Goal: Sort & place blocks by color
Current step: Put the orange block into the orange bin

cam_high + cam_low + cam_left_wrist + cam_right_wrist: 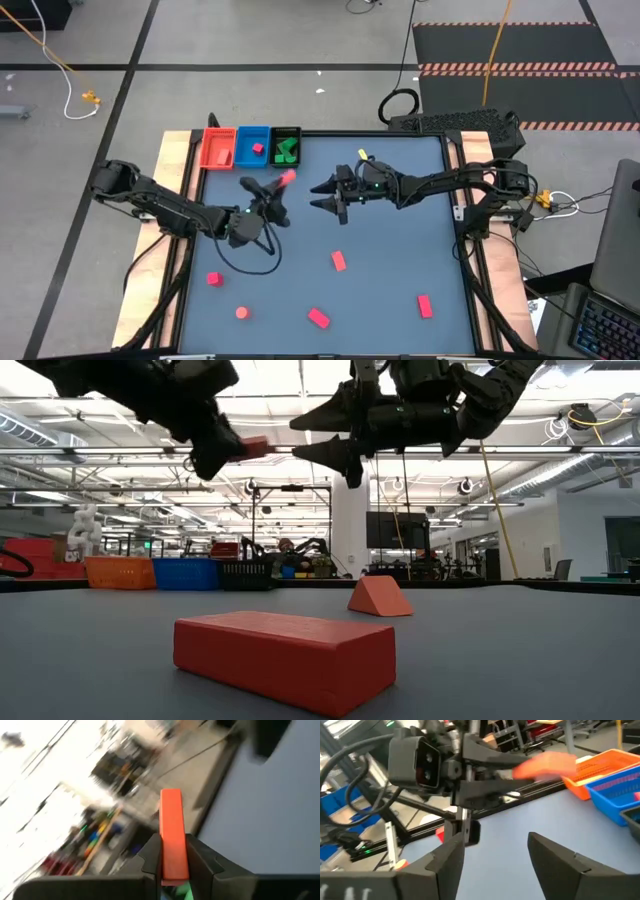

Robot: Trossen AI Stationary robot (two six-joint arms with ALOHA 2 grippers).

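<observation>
1. Salmon-orange rectangular bar block (173,836) is lifted off the table, clamped between the left gripper's (277,190) two dark fingers (150,857). Its long axis runs out past the fingertips; in the high view the free end points up-right, toward the trays.
2. Left gripper is shut narrow on that bar, gripping its lower part — in the high view it sits just below the blue tray, near the table's back edge.
3. Right gripper (331,195) hovers just right of the left one, apart from it; jaws spread with a clear gap, nothing between them.
4. Three small rectangular plastic trays in a row at the back edge: red-orange tray (217,148), blue tray (252,145) holding one pink-red block (259,149), black tray (285,146) holding green blocks (288,151).
5. Loose pink-red blocks on the grey-blue table top (400,250): a triangular prism mid-table (339,261), one front right (425,305), one front centre (318,318), a cube at left (213,279), a small one at front left (242,313).
</observation>
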